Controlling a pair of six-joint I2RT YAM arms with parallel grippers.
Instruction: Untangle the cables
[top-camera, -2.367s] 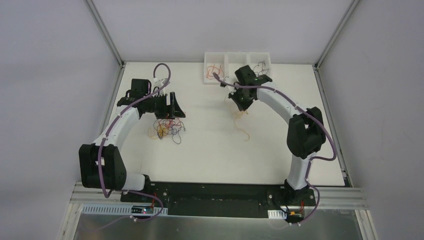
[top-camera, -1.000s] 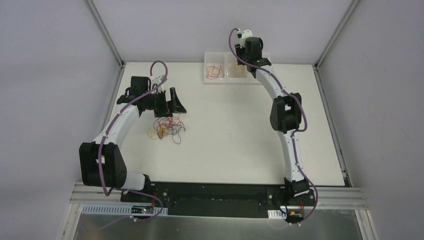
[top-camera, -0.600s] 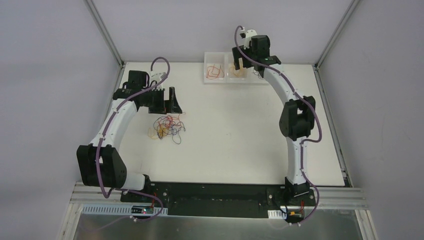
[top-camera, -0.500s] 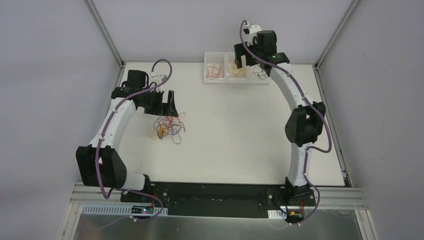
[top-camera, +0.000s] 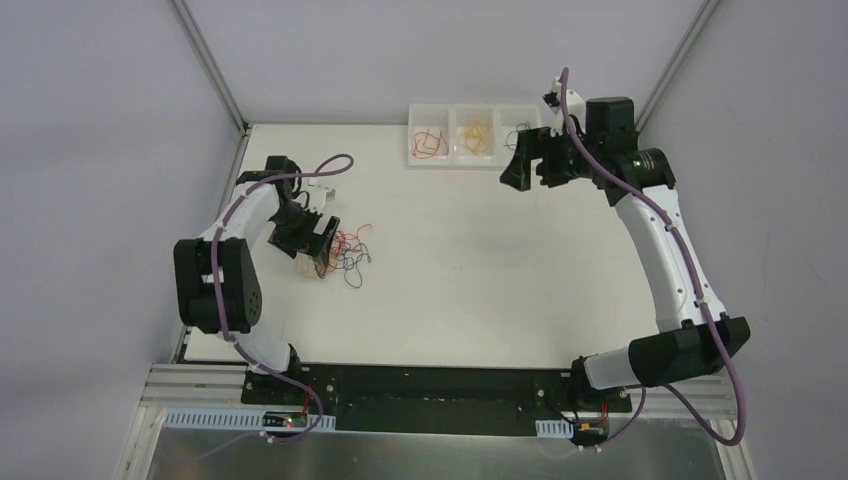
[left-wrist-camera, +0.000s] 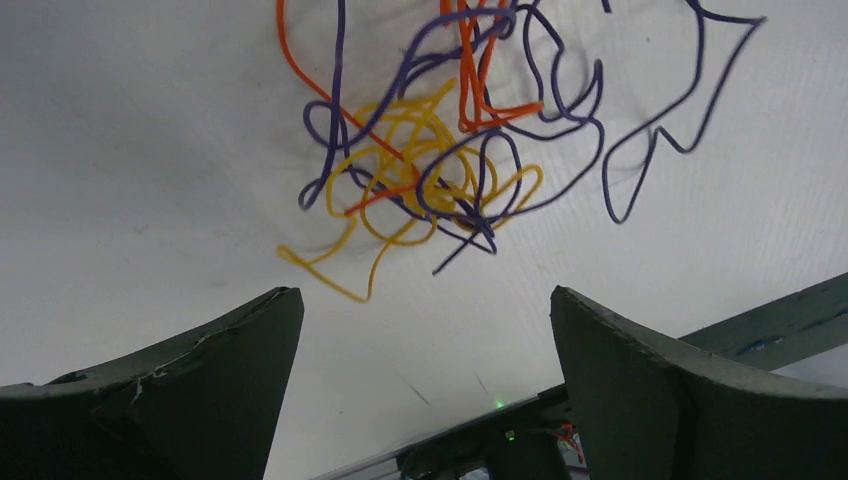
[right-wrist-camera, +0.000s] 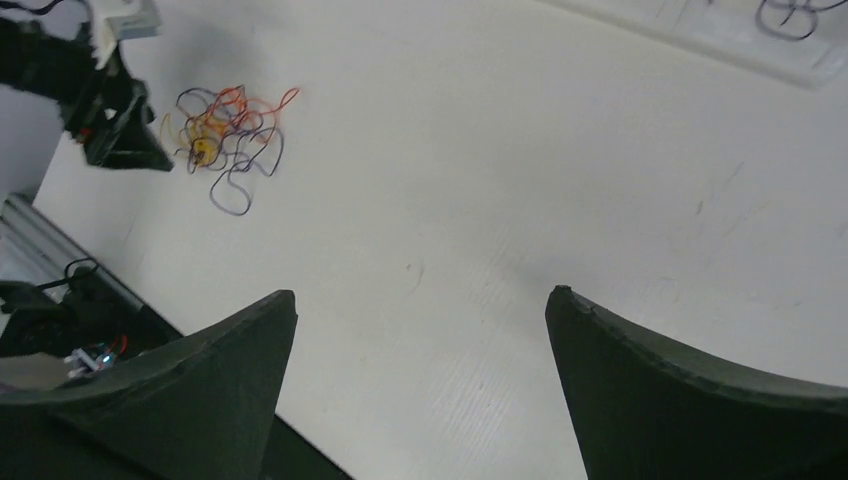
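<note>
A tangle of yellow, orange and purple cables lies on the left part of the white table. My left gripper hangs open at the tangle's left edge. In the left wrist view the tangle lies just ahead of the open left gripper, with nothing between the fingers. My right gripper is open and empty, raised in front of the tray's right end. The right wrist view shows bare table between the tips of the right gripper, and the tangle far off at the upper left.
A white three-compartment tray stands at the back edge. A red cable lies in its left compartment, a yellow one in the middle, and a dark one in the right. A black rail runs along the near table edge.
My right arm swung away from over the tray to the right; its gripper opened and a yellow cable now lies in the middle compartment. My left gripper dropped down to the tangle's left edge.
</note>
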